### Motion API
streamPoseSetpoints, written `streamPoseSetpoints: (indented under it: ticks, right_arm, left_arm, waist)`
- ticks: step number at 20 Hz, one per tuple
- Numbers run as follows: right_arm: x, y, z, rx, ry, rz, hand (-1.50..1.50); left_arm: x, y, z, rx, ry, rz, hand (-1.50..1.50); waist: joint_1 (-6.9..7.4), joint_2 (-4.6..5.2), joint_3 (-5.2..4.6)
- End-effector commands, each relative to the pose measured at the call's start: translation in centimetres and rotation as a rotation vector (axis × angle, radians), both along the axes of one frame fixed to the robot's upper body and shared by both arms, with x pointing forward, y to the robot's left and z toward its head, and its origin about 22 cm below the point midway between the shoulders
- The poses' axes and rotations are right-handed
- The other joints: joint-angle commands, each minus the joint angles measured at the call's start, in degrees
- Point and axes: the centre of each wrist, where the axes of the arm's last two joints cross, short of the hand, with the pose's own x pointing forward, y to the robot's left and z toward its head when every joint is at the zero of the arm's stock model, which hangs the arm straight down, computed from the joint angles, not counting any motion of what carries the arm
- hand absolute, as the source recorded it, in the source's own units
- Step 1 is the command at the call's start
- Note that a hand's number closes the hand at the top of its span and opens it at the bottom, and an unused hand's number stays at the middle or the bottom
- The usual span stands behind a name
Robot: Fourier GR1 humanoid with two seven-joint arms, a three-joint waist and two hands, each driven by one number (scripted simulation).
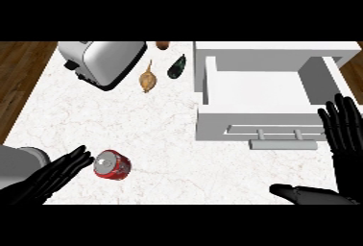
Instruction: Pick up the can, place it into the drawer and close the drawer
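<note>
**Can on counter by my left hand, drawer open**

Seen from above, the can (pixel 112 165) is red with a silver top, standing upright on the counter (pixel 163 139) at lower left, lid end facing up. It is short and round; I can't read any label.

The counter is white marble with faint veins, and dark wood floor shows past its left and upper right edges. A white drawer (pixel 266 98) stands pulled open at upper right, its inside bare white, with a bar handle (pixel 282 135) on the front panel facing me. At upper left sits a silver toaster (pixel 101 61). Beside it lie a tan onion-like bulb (pixel 148 79), a dark green pointed vegetable (pixel 177 66), and a small brown item (pixel 162 45) at the top edge that I can't identify.

My left hand (pixel 53 174) comes in from lower left, fingers straight and close together, holding nothing. Its fingertips sit just beside the can's left side; I can't tell if they touch. My right hand (pixel 344 144) is at the right edge, open with fingers up, thumb out low, just beside the drawer front and well apart from the can.
</note>
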Motion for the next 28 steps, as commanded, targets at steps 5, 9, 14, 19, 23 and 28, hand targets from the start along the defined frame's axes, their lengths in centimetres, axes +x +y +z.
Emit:
streamPoseSetpoints:
  ticks: [5,9,14,19,23,28]
  right_arm:
    - [-0.1,-1.7,-0.8,-0.003,0.022,0.001,-1.50]
    - [-0.5,-2.5,-2.2,0.004,0.016,-0.016,-1.50]
    - [-2.1,-2.4,-3.7,0.006,0.025,-0.013,-1.50]
    - [-4.3,-3.5,-3.1,-0.017,0.024,-0.009,-1.50]
    - [-2.5,-4.0,-3.9,-0.004,0.010,-0.008,-1.50]
    - [-3.2,-5.8,-5.0,-0.006,0.017,-0.035,-1.50]
  left_arm:
    - [-0.1,2.6,0.0,-0.015,0.080,0.009,-1.50]
    - [-0.2,2.5,-1.5,-0.002,0.098,0.040,-1.50]
    - [3.0,1.9,-0.7,0.000,0.099,0.076,-1.50]
    - [2.0,2.5,-2.2,0.017,0.102,0.067,-1.50]
    - [2.7,1.5,-5.8,0.026,0.120,0.066,-1.50]
    - [3.7,2.1,-6.4,0.032,0.101,0.090,-1.50]
  waist:
    - [-0.08,0.02,0.02]
    - [-0.08,0.03,0.02]
    - [-0.49,0.05,0.03]
    - [-0.37,-0.01,0.02]
    - [-0.26,0.02,0.01]
    - [-0.36,0.03,0.03]
